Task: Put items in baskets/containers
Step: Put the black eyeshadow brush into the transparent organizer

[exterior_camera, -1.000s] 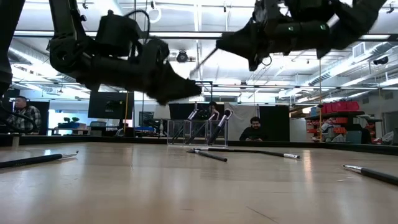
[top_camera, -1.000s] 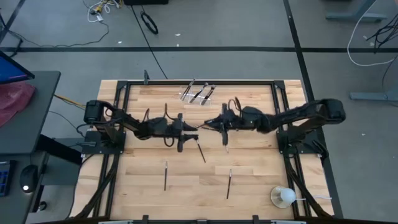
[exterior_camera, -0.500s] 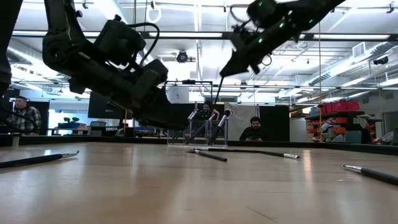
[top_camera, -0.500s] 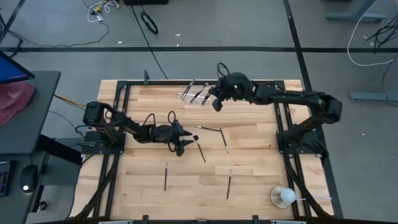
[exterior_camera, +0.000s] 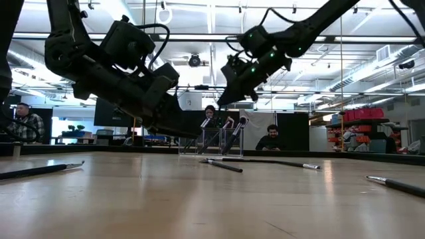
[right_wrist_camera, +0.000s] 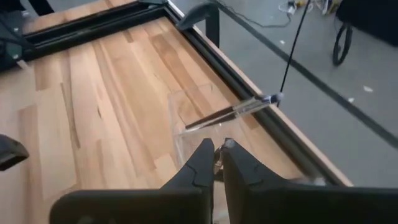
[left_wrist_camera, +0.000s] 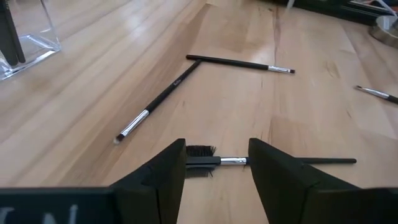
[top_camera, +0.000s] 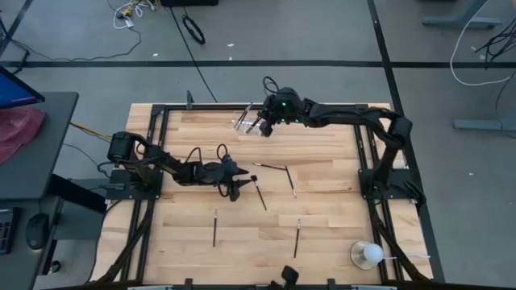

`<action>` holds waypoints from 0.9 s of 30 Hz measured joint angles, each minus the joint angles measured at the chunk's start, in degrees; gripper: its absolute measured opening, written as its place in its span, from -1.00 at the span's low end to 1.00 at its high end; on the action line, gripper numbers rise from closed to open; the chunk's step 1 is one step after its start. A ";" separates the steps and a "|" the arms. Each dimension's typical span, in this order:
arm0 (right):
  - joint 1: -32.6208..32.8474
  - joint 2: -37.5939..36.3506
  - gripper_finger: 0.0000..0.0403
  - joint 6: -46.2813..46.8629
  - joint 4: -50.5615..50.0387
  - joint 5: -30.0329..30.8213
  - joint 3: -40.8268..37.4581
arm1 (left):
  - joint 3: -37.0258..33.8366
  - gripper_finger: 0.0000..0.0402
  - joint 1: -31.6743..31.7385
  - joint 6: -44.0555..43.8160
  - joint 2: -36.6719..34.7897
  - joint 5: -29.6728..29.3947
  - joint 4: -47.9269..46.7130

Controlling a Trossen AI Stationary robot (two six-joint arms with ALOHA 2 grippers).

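Observation:
Several thin black makeup brushes lie flat on the wooden table. One with a fanned dark head point(left_wrist_camera: 199, 160) point(top_camera: 260, 193) lies crosswise just in front of my left gripper point(left_wrist_camera: 217, 147) point(top_camera: 236, 191), which is open, its fingertips to either side of the silver ferrule and apart from it. At the far edge stands the clear holder point(right_wrist_camera: 193, 134) point(top_camera: 251, 121), with brushes point(exterior_camera: 226, 133) leaning in it. My right gripper point(right_wrist_camera: 216, 148) point(top_camera: 260, 127) hangs over the holder, shut on a thin brush. My right gripper pinches a thin brush between its two fingers; only a short bit point(right_wrist_camera: 217, 163) shows between them, and the fingers hide the rest. The fingers slant down from the table's right side over the clear holder's open top.
Loose brushes lie at mid-table point(top_camera: 270, 167) point(top_camera: 290, 181) and nearer the front point(top_camera: 214, 227) point(top_camera: 297, 238). A white round object point(top_camera: 367, 255) stands at the near right corner. A black frame point(top_camera: 258, 105) borders the table's far edge, just behind the holder.
My right gripper has swung from mid-table, beside the left gripper, toward the far edge and leftward to above the clear holder, carrying the thin brush, which now hangs down. My left gripper has tipped down toward the table by the fan-headed brush.

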 joint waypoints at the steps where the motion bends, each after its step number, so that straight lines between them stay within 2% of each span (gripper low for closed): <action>1: -0.16 0.46 -0.95 0.65 0.23 -0.62 0.06 | 0.00 -0.10 0.00 0.01 0.00 -0.01 0.00; 10: -1.47 2.30 -0.88 6.24 0.54 -4.10 0.11 | 0.00 -0.10 0.02 0.10 0.00 -0.18 0.00; 17: -1.45 2.28 -0.70 6.42 0.38 -4.10 0.11 | 0.00 -0.10 0.00 0.10 0.00 -0.18 0.00; 27: -1.99 2.28 -0.56 5.32 -1.67 -3.92 0.11 | 0.00 -0.10 0.00 0.10 0.00 -0.16 0.00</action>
